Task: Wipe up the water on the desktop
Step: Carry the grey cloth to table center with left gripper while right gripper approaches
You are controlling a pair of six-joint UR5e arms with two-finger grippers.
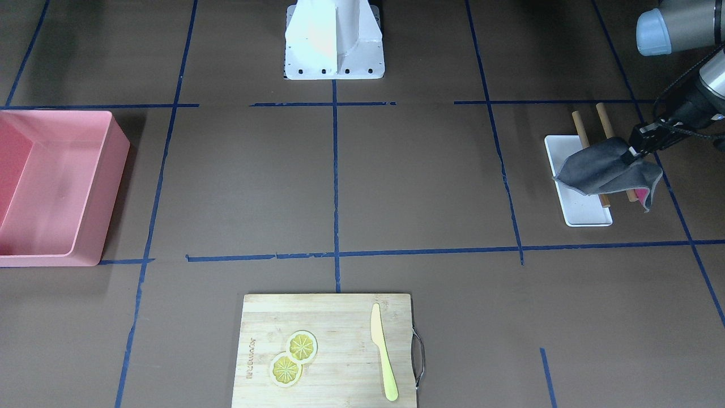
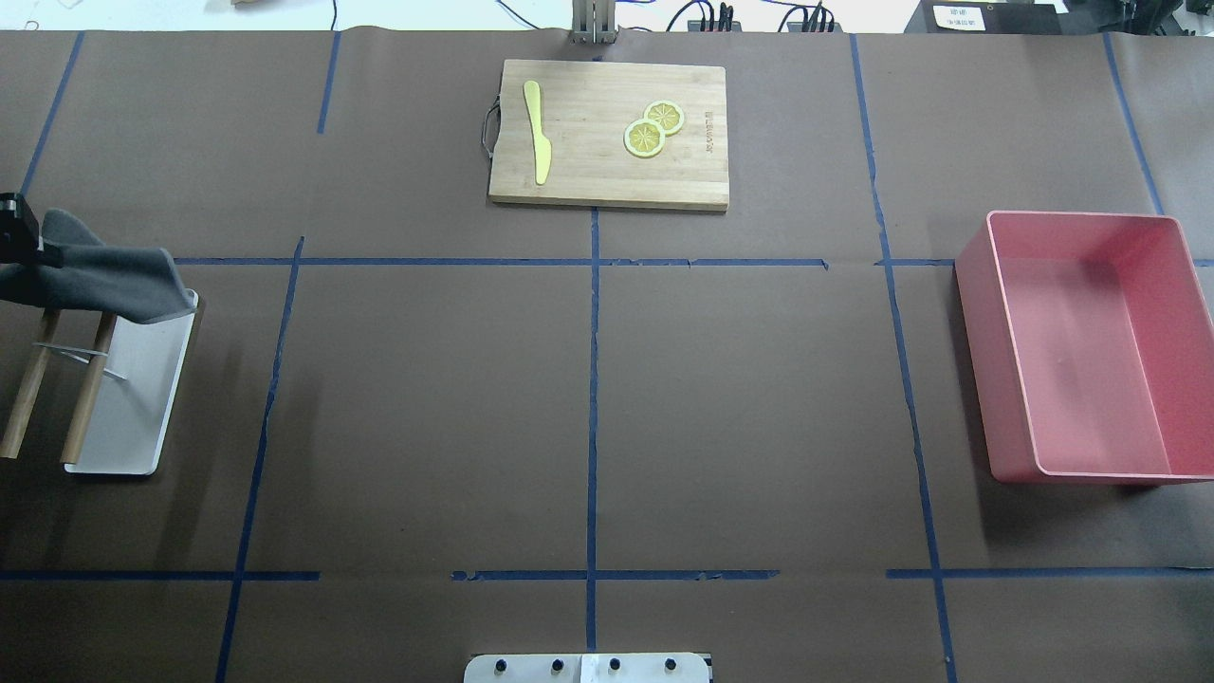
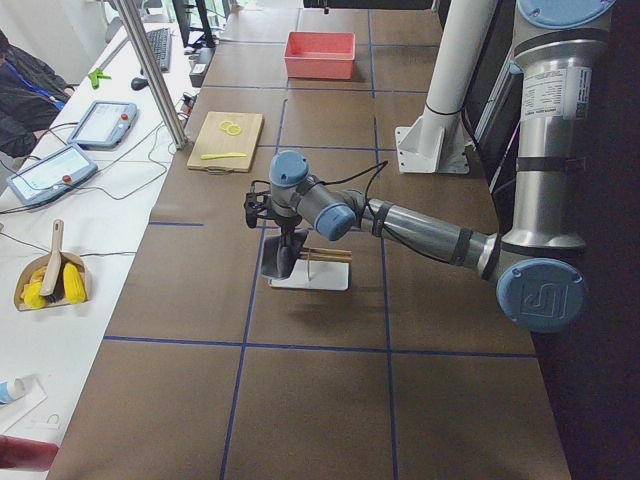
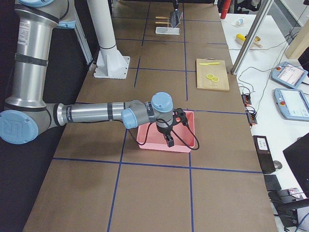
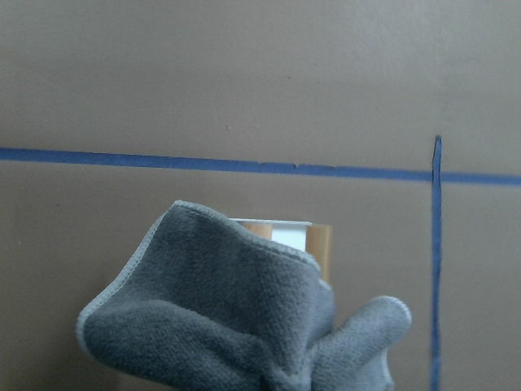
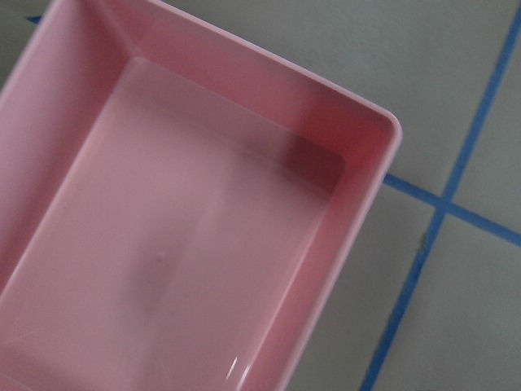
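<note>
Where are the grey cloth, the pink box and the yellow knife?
grey cloth (image 1: 606, 170): front-facing view, middle of its hanging fold.
pink box (image 2: 996, 370): overhead view, outer wall facing the table's middle.
yellow knife (image 2: 538, 133): overhead view, middle of its length.

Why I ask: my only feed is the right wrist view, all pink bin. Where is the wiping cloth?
Observer: The grey cloth hangs pinched in the left gripper, at the left end of the desktop.
Operator: Anything under it?
Observer: It hangs over the wooden rods above the white tray; whether it touches them, I cannot tell.
Operator: Anything else out there?
Observer: A cutting board with a yellow knife and two lemon slices, at the far edge, centre.
</note>
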